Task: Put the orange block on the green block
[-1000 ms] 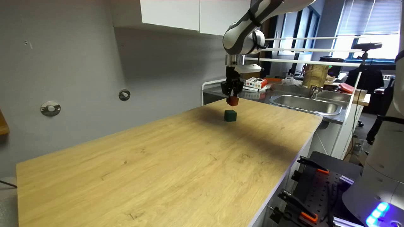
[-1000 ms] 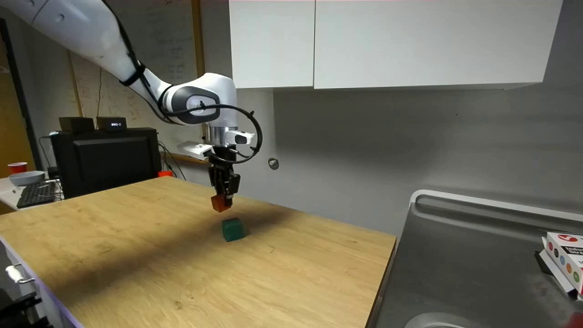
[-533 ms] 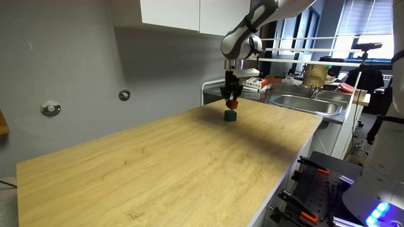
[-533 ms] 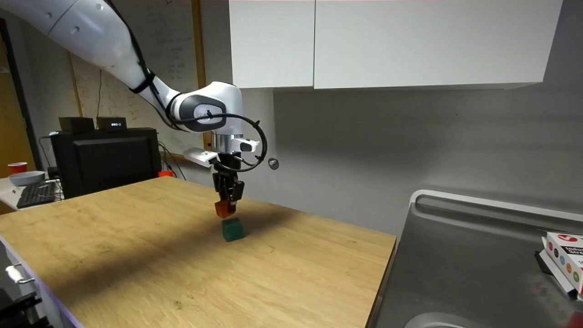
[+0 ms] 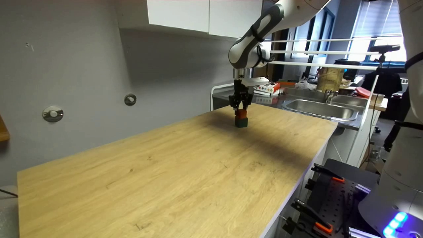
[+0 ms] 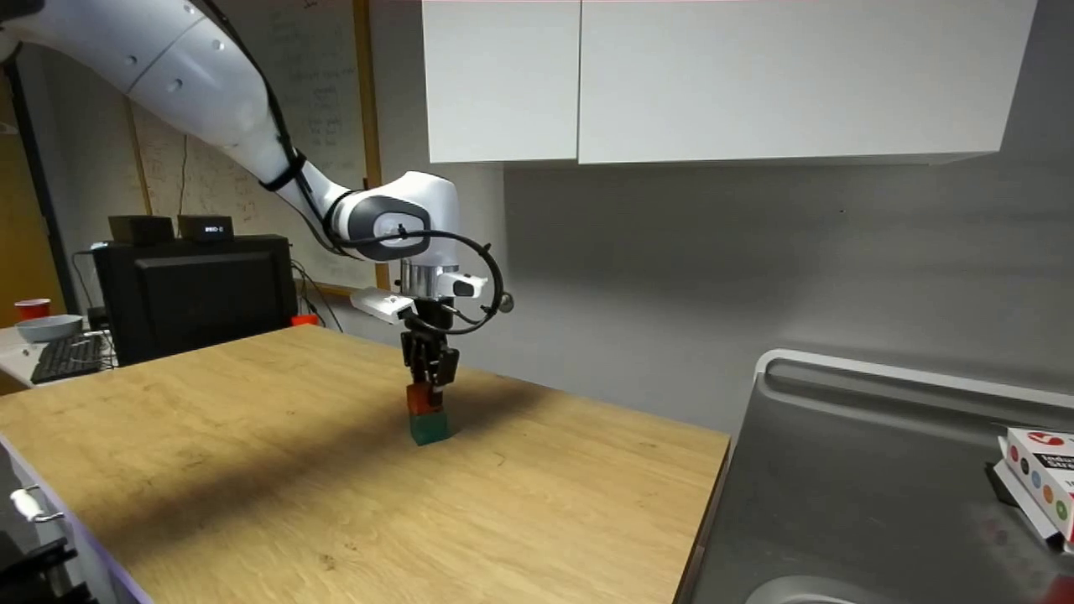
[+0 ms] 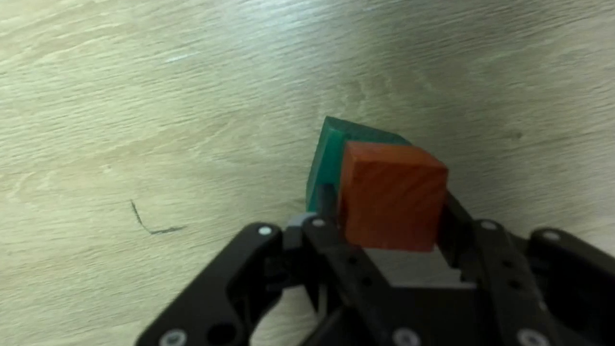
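Note:
The orange block (image 5: 242,113) is between the fingers of my gripper (image 6: 430,387), directly above the green block. In both exterior views it appears to touch the top of the green block (image 5: 241,123), which sits on the wooden table. In the wrist view, the gripper (image 7: 391,206) has a finger against each side of the orange block (image 7: 394,197). The green block (image 7: 330,154) shows beneath it, past its left and upper edges; the rest is hidden by the orange block. In an exterior view, the orange block (image 6: 421,398) looks roughly lined up with the green block (image 6: 430,429).
The wooden table (image 5: 158,172) extends around the blocks. A wall runs behind it, with white cabinets (image 6: 722,84) overhead. A metal counter (image 6: 839,495) with a sink (image 5: 320,109) and a small box (image 6: 1040,470) adjoins the table's end.
My gripper has moved down with the orange block in it. The gap between the orange and green blocks has closed. The green block has not moved.

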You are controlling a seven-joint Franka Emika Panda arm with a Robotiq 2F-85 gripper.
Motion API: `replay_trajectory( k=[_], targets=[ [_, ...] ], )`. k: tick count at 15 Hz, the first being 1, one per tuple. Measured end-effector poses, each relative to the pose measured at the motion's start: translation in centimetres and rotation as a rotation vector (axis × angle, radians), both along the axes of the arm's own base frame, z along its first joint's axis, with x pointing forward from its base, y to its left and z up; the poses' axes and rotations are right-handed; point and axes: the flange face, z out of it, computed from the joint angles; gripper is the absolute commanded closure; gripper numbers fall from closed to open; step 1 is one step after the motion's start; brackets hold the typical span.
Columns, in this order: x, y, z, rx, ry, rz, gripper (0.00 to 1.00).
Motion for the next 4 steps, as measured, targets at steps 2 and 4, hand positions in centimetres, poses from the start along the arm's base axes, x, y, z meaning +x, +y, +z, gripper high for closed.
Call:
replay_trajectory(
  k=[2, 4],
  targets=[
    [0.14, -0.28, -0.18, 0.000, 0.003, -0.003, 0.02],
    [0.24, -0.46, 0.04, 0.002, 0.007, -0.001, 0.00]
  ],
)
